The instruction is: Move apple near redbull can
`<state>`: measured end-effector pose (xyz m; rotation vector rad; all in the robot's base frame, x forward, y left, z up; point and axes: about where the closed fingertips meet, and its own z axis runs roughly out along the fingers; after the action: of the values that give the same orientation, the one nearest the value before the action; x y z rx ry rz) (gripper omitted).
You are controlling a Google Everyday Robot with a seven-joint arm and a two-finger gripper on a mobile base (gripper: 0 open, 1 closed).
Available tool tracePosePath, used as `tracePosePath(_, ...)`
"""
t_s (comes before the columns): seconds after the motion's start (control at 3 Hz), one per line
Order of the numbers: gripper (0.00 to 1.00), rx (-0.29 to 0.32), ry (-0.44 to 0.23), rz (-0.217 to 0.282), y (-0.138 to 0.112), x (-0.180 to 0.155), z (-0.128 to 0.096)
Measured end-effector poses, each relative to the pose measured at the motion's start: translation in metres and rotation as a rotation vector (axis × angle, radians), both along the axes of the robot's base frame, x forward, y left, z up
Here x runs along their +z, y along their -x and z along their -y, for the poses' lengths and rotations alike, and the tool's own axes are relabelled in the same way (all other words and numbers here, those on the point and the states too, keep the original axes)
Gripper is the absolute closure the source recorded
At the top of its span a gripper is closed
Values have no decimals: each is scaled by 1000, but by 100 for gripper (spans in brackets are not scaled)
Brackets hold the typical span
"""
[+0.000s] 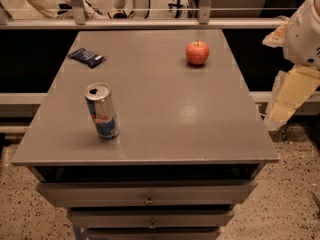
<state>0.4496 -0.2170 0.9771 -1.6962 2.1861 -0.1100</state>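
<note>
Grey table (170, 114) seen from its front edge. Can (102, 111) stands upright on the table's near left part, its open top showing. All places below are given from the can.

Apple (197, 52): on the tabletop, farther back and to the right of the can, well apart from it, stem up, nothing touching it. Bare tabletop lies between the two.

Packet (87, 57): flat, dark blue, behind the can and slightly left, near the table's far left side, apart from the can.

Gripper (291, 96): off the table, far right of the can, past the table's right edge, at about the can's depth. It hangs below the white arm (306, 31) at the picture's right border. It touches neither apple nor can. It is wide open; nothing is seen held in it.

Drawers (149, 194): below the can, under the tabletop's front edge, closed, with small knobs.

Rail (150, 22): behind the can, running across just past the table's far edge.
</note>
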Motion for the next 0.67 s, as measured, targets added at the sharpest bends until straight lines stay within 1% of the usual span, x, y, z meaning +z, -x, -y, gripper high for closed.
tracePosePath(0.33,0,18,-109,52,-56,-32,9)
tracePosePath(0.67,0,22,-275,138,-142,-67,8)
